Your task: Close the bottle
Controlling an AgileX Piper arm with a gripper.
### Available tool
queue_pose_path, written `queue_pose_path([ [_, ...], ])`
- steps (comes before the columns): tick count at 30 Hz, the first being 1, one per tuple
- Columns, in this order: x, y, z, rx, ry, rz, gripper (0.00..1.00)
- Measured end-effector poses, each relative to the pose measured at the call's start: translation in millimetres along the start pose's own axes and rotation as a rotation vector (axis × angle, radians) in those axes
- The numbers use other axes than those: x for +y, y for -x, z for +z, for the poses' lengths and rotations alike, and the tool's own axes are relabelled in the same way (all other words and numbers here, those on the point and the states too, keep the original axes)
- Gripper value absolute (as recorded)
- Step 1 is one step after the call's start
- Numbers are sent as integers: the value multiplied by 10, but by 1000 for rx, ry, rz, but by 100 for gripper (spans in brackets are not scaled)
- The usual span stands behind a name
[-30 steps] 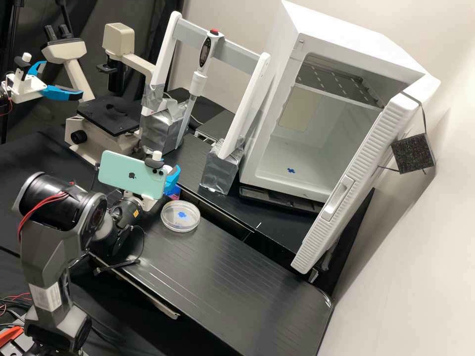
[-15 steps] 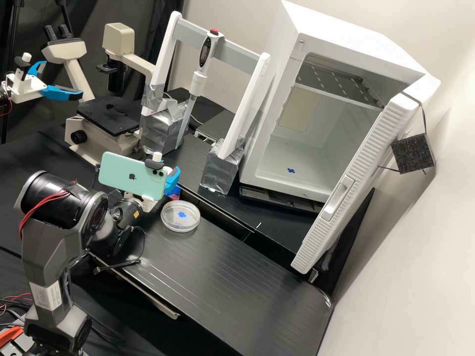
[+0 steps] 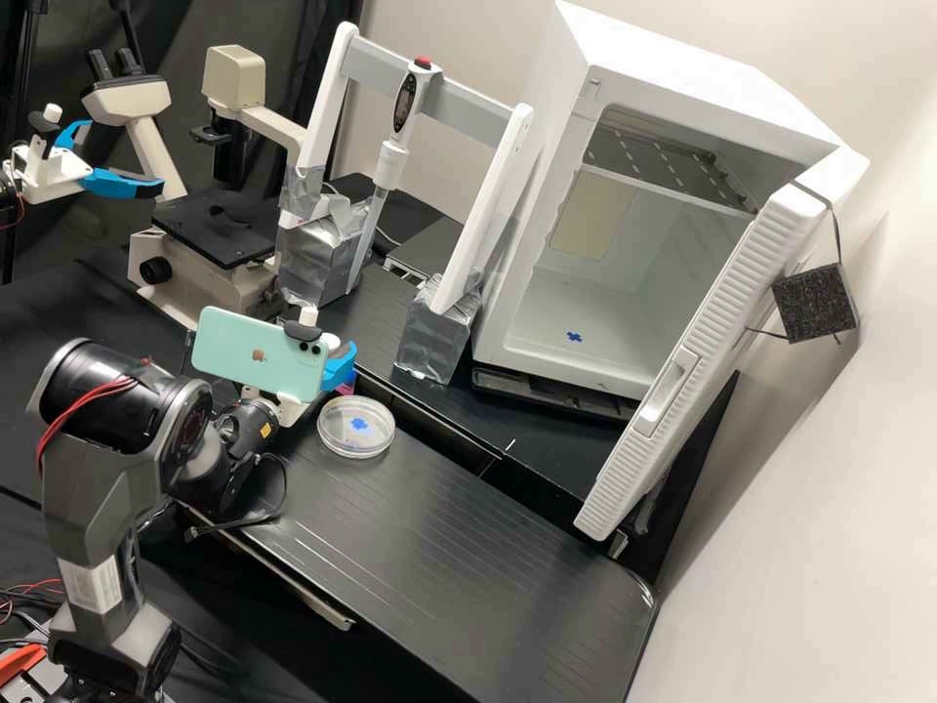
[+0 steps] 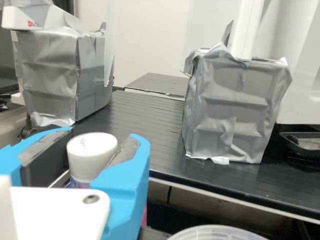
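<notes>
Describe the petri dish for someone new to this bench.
Start at the big open white cabinet, then the black ridged platform in front of it. The petri dish sits there, near the mint phone. Unlike the white-topped bottle nearby, it's flat, round and clear, with a blue mark.

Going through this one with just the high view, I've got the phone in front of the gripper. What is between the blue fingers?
Observer: A white cap is between them in the wrist view; the two blue fingers stand open, one on either side of it.
Operator: Loose cap, or is something under it?
Observer: A bluish-purple bit of the bottle shows right below the cap. Whether the cap is screwed tight, I cannot tell.
Operator: And what do the insides of the fingers look like?
Observer: They carry dark pads with greyish patches near the tips.
</notes>
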Motion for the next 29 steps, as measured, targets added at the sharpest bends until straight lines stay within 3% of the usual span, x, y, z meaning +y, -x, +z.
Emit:
queue_pose_path([
  [7, 33, 141, -28, 34, 10, -3, 100],
  [14, 133, 414, -35, 72, -26, 40, 100],
  [17, 200, 607, -92, 139, -24, 115, 100],
  [21, 251, 797, -161, 174, -14, 202, 100],
  [25, 344, 901, -233, 223, -27, 276, 100],
  [29, 398, 919, -224, 250, -97, 299, 100],
])
